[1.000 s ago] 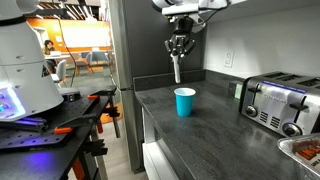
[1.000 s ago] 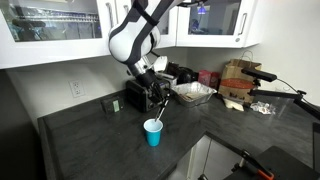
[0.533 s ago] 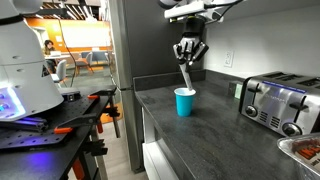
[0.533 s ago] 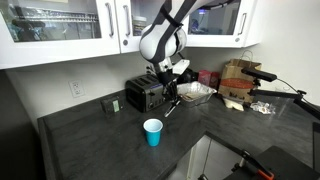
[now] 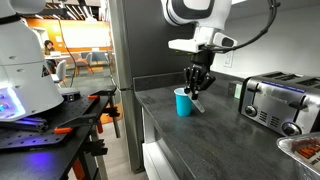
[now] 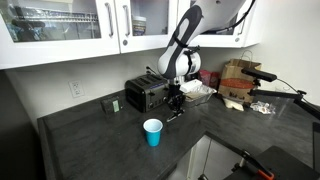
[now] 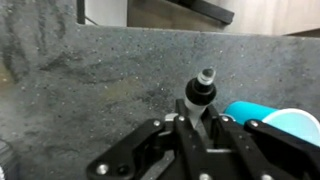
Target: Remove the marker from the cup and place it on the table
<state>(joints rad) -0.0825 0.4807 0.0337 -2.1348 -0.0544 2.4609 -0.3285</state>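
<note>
Just beside the cup (image 5: pixel 181 102) and out of it, the marker (image 7: pixel 203 88), tilted – gripper (image 5: pixel 195 90) clamped on it above the table (image 5: pixel 220 135).

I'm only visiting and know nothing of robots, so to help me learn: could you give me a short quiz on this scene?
1. True or false: the marker stands inside the teal cup.
2. What does the pincer hold? A) the cup B) the marker C) nothing
3. Fill in: the chrome appliance on the countertop is a ____.

Key: 1 false; 2 B; 3 toaster.
</note>
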